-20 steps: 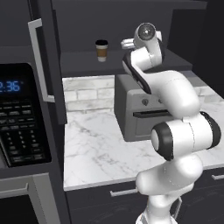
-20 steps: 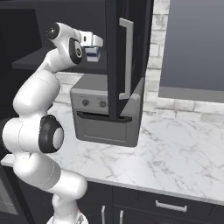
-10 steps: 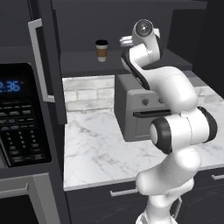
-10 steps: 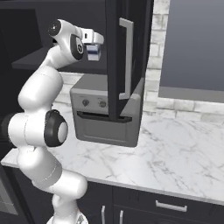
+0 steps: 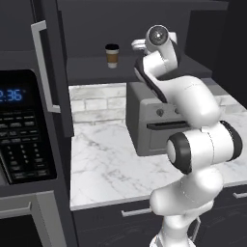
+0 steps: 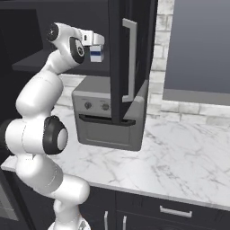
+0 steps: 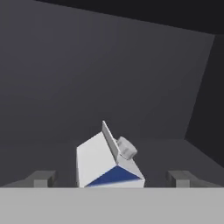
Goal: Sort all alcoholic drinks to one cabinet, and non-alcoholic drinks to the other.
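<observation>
**Milk carton between parted fingers**

We count one coffee cup (image 5: 112, 55) and one milk carton (image 7: 109, 162), both in the open cabinet (image 5: 87, 72). The hand view shows the gripper (image 7: 111, 178) released, fingertips clear of the carton; the right base view shows its blue band.

Drinks on the open cabinet shelf

The white-and-blue milk carton (image 7: 109, 164) stands upright on the dark shelf (image 5: 87, 67), gable and grey cap up. The brown coffee cup (image 5: 112, 56) with black lid stands upright at about 9 o'clock from it.
</observation>
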